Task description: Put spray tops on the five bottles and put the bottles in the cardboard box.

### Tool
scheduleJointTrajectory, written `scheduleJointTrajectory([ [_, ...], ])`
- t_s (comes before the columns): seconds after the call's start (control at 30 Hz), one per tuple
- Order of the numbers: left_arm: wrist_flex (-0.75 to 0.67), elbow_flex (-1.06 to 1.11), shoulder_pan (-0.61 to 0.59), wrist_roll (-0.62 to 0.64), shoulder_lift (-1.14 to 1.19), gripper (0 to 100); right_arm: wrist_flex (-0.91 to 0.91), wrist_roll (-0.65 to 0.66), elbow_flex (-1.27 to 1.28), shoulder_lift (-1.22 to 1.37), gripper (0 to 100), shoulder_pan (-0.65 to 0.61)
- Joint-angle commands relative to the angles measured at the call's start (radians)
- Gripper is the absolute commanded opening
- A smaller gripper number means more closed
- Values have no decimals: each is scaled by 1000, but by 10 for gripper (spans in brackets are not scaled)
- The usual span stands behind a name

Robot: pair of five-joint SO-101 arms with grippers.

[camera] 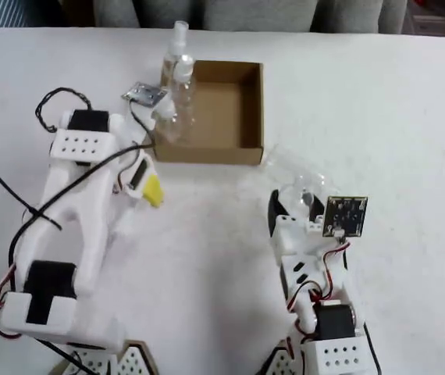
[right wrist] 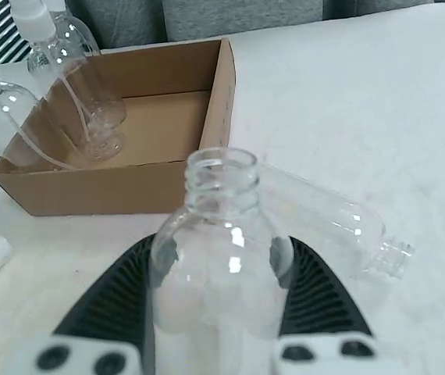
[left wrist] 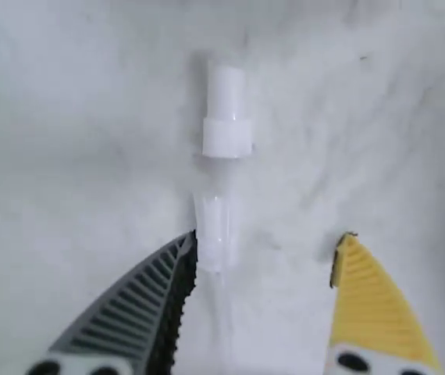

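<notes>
Left claw (left wrist: pixel 268 244) gaping wide, spray top (left wrist: pixel 226 117) just ahead | right claw (right wrist: pixel 222 250) gripping 1 bottle (right wrist: pixel 221 176) | risk: off-centre closing flicking top away

This is a small robotics test bench: a plain white table (camera: pixel 394 101) carries a white plastic left arm (camera: pixel 82 226) and right arm (camera: pixel 304 246) with bare cables (camera: pixel 4 180) and an exposed camera board (camera: pixel 346 216). Grey cushions (camera: pixel 230 12) line the far edge, which suggests an informal lab or office corner.
</notes>
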Motion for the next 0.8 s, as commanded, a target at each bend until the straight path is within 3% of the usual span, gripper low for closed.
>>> scheduleJointTrajectory([
  [0.0, 26, -40, -12, 12, -117, 279, 2, 0, 9, -13, 16, 2],
  [0.17, 52, -5, -10, 11, -137, 278, 2, 0, 9, -13, 16, 2],
  [0.47, -226, 269, -4, 11, -134, 278, 2, 0, 9, -13, 16, 2],
  [0.77, -399, 330, -4, 12, -122, 278, 2, 0, 9, -13, 16, 2],
])
